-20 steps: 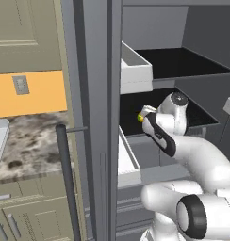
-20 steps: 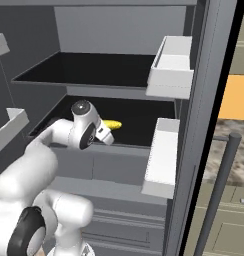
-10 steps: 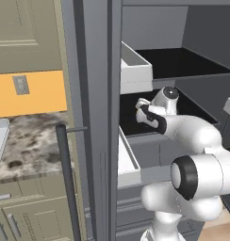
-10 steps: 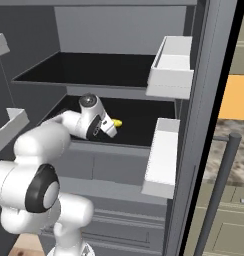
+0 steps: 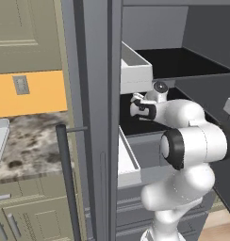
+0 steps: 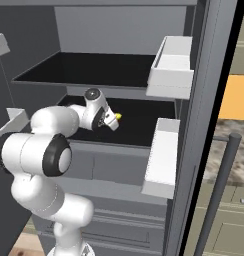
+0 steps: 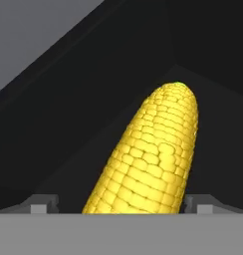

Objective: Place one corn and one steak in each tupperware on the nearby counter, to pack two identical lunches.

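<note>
Corn [image 7: 151, 154] lies between the spread-apart fingers of the end effector [image 7: 121, 203], long axis running away from it, tip pointing outward along black shelf [image 7: 54, 139].

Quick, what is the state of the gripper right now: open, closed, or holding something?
Gripper: open, its fingertips apart on either side of the corn on the black shelf; not closed on it.

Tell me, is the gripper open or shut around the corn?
Open: the gripper has its tips apart on either side of the corn.
</note>
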Available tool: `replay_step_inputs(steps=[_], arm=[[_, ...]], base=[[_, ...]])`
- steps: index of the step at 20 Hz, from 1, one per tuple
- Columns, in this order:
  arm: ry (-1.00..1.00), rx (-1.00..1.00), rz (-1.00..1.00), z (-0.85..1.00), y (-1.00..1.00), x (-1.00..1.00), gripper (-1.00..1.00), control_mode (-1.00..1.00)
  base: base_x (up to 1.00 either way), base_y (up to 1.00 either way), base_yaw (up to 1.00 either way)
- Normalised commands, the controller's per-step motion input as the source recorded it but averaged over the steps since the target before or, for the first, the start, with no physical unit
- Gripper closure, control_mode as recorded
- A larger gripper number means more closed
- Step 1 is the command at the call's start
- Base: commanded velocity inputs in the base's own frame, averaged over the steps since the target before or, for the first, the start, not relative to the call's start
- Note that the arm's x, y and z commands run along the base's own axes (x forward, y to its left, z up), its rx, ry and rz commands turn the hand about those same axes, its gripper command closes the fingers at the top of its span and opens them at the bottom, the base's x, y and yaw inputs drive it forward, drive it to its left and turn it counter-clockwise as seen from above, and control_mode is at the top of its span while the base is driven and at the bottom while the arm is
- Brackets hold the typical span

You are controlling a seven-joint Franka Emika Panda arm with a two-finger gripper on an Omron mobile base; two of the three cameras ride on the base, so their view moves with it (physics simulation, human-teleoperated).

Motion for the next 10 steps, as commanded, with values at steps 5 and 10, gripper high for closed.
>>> replay_step_inputs(steps=[5, 10], arm=[[0.01, 0.00, -0.06, -0.65, 0.00, 0.32, 1.00, -1.00], [-0.01, 0.00, 0.00, -0.19, 0.00, 0.03, 1.00, -1.00]], base=[[0.00, 0.00, 0.00], [0.00, 0.00, 0.00]])
